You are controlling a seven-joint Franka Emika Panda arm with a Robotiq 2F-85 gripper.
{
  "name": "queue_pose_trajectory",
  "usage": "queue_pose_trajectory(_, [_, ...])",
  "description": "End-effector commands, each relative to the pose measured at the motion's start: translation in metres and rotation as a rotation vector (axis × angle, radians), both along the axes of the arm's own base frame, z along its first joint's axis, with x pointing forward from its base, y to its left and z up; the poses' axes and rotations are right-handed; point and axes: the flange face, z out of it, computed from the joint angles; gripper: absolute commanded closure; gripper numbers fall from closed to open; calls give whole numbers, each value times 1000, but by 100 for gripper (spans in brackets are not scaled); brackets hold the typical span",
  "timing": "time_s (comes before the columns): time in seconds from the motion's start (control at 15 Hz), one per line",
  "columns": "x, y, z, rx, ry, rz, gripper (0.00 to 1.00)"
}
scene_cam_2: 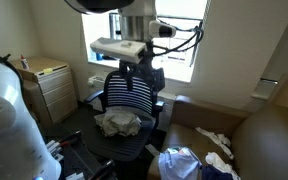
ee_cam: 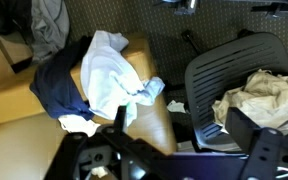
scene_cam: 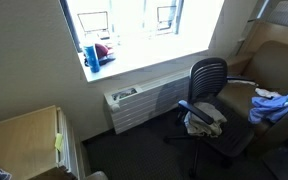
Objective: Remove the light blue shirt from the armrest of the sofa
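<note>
Jaws apart and empty, with the shirt off to one side of me.

In the wrist view my gripper (ee_cam: 179, 128) comes in from the bottom edge with its two fingers (ee_cam: 119, 118) spread wide and nothing between them. The light blue shirt (ee_cam: 109, 75) lies crumpled on the tan armrest (ee_cam: 142, 50) of the sofa (ee_cam: 14, 100), up and to the left of my jaws and not between them. It overlaps a dark blue garment (ee_cam: 59, 88) on its far side. To the right stands the office chair (ee_cam: 234, 65) with a beige cloth (ee_cam: 264, 95) heaped on its seat. In an exterior view my gripper (scene_cam_2: 134, 70) hangs above that chair (scene_cam_2: 129, 95), well apart from the shirt (scene_cam_2: 179, 160) lower down on the sofa.
</note>
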Motion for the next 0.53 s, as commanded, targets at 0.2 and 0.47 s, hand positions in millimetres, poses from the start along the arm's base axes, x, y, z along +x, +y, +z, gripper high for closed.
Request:
queue_pose_trajectory(0.2, [-61,-84,-93,-75,141,-238,0])
queue_pose_trajectory(0.47, [-63,-87,-90,-56,144,-241,0])
